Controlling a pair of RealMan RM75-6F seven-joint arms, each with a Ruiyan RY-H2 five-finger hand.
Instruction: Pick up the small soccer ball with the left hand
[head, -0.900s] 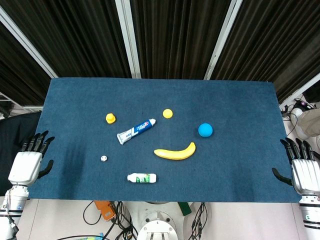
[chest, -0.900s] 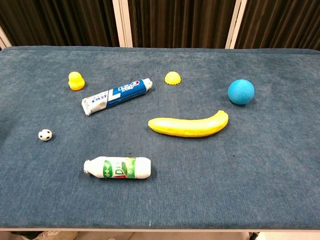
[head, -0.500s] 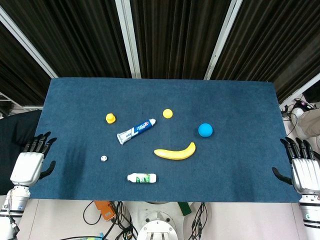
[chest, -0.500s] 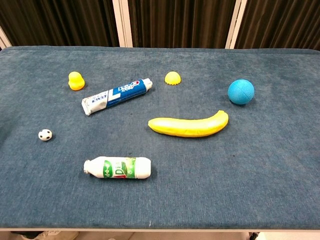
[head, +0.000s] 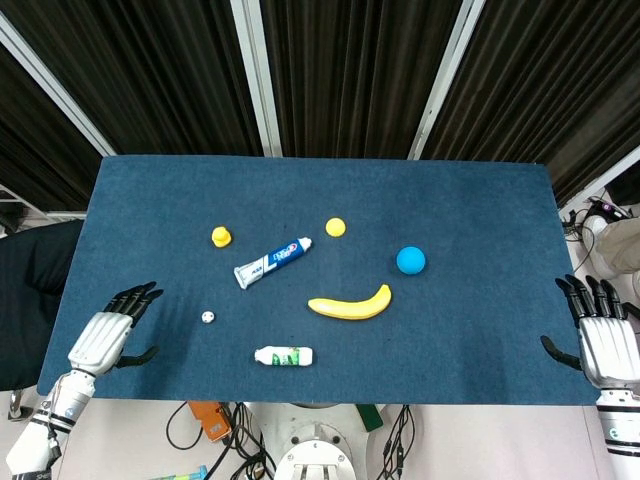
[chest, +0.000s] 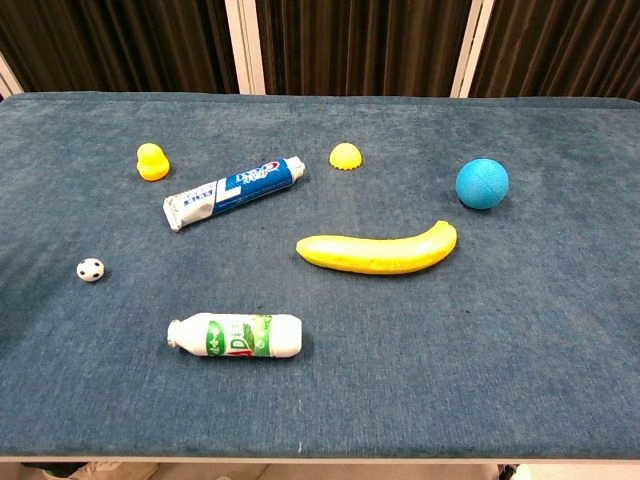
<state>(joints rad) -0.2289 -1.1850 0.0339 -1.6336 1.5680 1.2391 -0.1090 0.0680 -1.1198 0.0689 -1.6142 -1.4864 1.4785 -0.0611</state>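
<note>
The small black-and-white soccer ball (head: 207, 317) (chest: 90, 269) lies on the blue table (head: 470, 200), left of centre. My left hand (head: 108, 334) hovers over the table's front left corner, fingers spread and holding nothing, a short way left of the ball. At the table's right edge my right hand (head: 603, 338) stays open with its fingers pointing forward. Neither hand shows in the chest view.
A white bottle (head: 284, 355) lies just right of the ball, toward the front. Behind the ball sit a toothpaste tube (head: 271, 262) and a yellow duck (head: 221, 236). A banana (head: 350, 304), a blue ball (head: 410, 260) and a yellow half-dome (head: 335, 227) lie further right.
My left hand has moved right from the table's left edge onto the table, closer to the soccer ball. The right hand and the objects have stayed put.
</note>
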